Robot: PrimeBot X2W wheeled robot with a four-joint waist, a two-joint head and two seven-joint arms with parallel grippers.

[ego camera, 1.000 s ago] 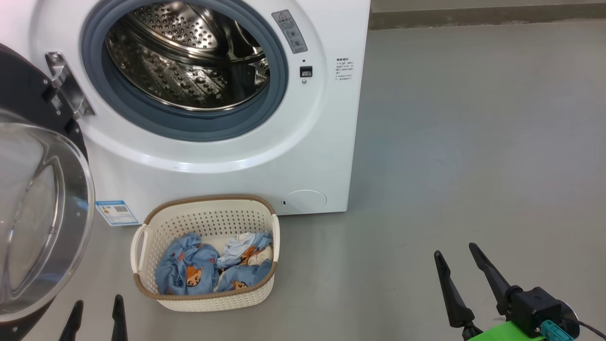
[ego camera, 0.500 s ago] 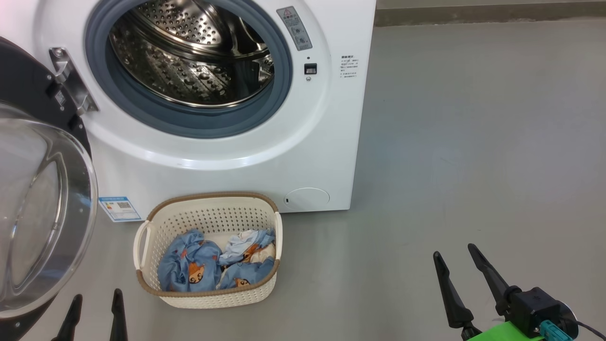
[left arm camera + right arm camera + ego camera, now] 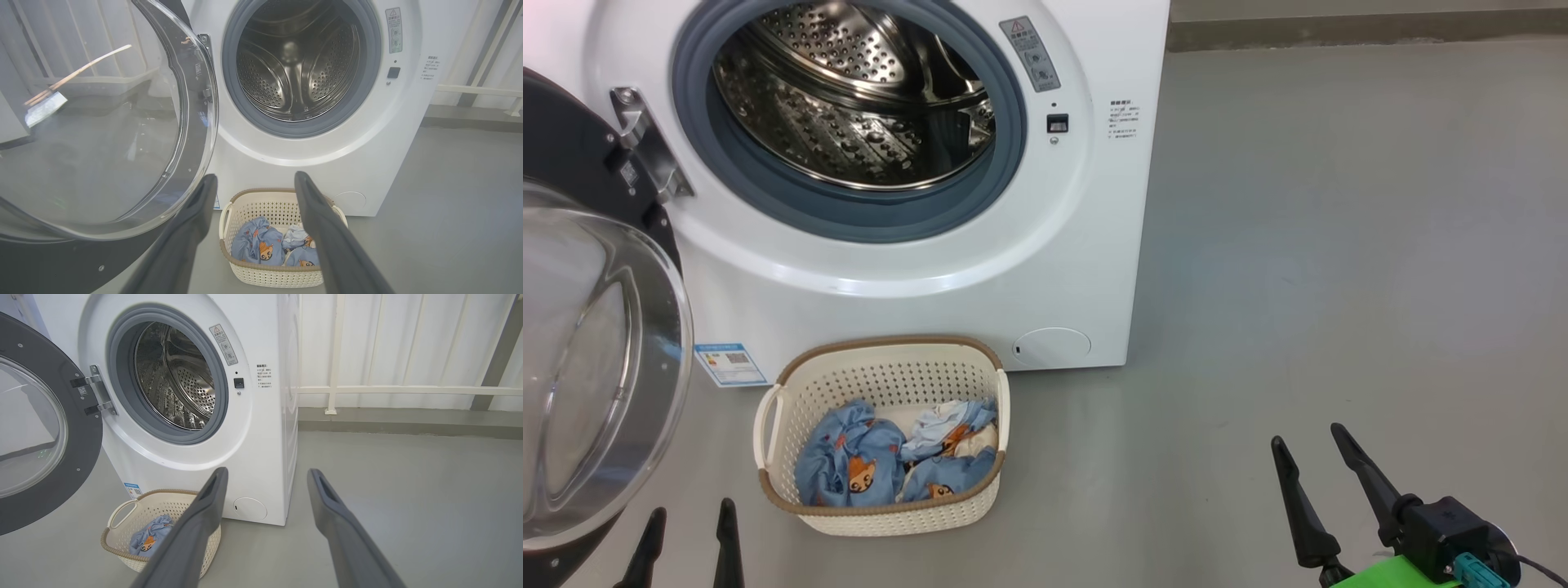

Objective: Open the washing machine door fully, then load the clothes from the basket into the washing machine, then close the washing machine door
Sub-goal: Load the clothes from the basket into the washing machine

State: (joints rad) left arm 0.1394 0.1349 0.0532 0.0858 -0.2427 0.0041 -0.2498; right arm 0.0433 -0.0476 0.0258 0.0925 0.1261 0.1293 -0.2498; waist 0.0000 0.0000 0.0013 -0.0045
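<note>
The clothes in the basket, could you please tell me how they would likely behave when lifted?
The clothes lie crumpled in soft folds, so they will probably be floppy and drape from any pinch. They look thin and small, so likely light. Bunched together in the basket, one garment may drag a neighbour up with it.

The camera turned slightly, framing the washing machine (image 3: 1045, 269) further right.

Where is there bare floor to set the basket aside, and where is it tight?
Free: the grey floor right of the washing machine and basket, up to the right tool. Crowded: left of the basket, where the open door overhangs near the left tool.
</note>
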